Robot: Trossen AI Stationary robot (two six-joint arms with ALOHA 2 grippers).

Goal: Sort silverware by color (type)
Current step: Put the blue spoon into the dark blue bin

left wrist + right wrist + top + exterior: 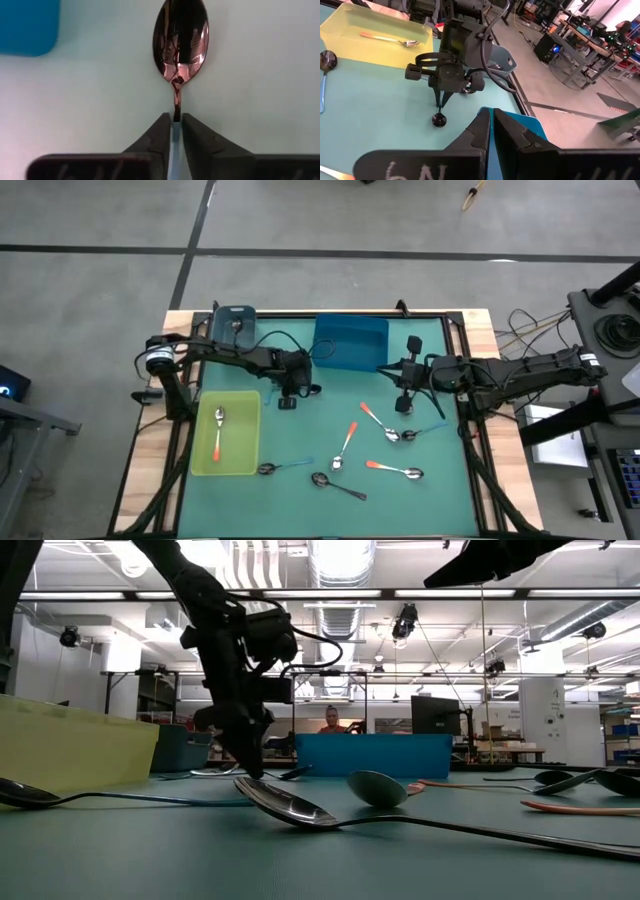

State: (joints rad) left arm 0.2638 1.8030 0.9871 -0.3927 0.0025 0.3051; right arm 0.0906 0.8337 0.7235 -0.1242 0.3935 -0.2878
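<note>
My left gripper (293, 387) hovers over the mat between the blue bin (235, 325) and the yellow bin (246, 442), shut on a small spoon with a light blue handle. My right gripper (490, 127) waits shut and empty above the near right corner of the blue bin (350, 342). One orange-handled spoon (218, 435) lies in the yellow bin. Loose on the mat lie three orange-handled spoons (347, 442) (373, 418) (388, 468), two light blue ones (290, 467) (428, 430) and one dark one (338, 484). My left gripper pinches the spoon's handle just behind the neck (176, 114) between its two fingers (159, 131), coming from above and pointing down. The spoon is nearly flat, bowl out ahead of the fingers and close to the mat; whether it touches the mat I cannot tell.
The grey bin and the blue bin stand along the far edge of the green mat (300, 510); the yellow bin sits near the left edge. Loose spoons crowd the mat's near right half. A person (331, 722) stands in the room beyond the table.
</note>
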